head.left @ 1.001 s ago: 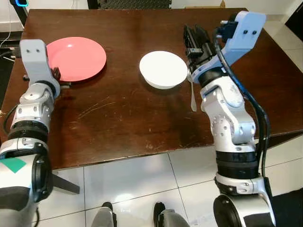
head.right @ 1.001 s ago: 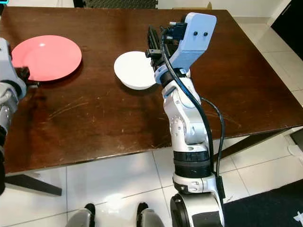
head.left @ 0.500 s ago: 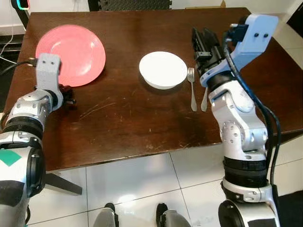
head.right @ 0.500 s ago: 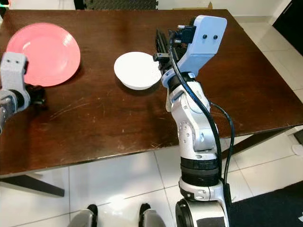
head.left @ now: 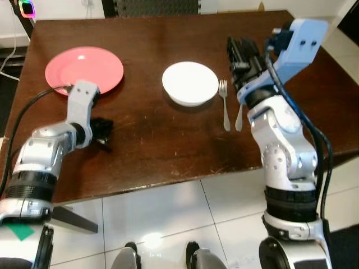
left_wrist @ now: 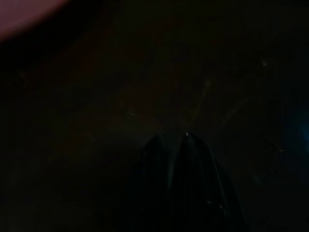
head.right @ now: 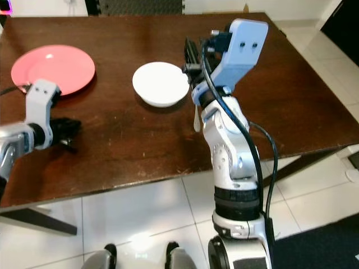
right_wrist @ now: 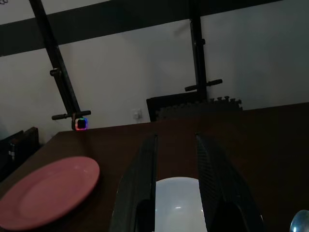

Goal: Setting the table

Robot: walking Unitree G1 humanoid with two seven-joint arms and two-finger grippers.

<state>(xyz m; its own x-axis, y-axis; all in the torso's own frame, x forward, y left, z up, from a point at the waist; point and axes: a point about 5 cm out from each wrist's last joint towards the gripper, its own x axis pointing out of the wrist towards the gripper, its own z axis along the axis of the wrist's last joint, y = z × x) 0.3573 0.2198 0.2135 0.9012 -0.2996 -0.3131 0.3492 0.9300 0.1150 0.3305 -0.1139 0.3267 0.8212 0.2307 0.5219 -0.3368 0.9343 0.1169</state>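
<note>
**A:** Right of the white bowl (head.left: 190, 83) on the brown table (head.left: 168, 140), a fork (head.left: 224, 103) and spoon (head.left: 240, 112) lie side by side. The right gripper (right_wrist: 176, 193) hangs over them, fingers apart.

**B:** Yep, its wrist cam catches just the spoon's tip, plus the bowl and pink plate (right_wrist: 46, 191). Left gripper (head.left: 101, 133)?

**A:** Down on the table, bowl's left, near the plate. Its wrist cam's super dark, but the fingers (left_wrist: 186, 179) look pressed together.
</note>
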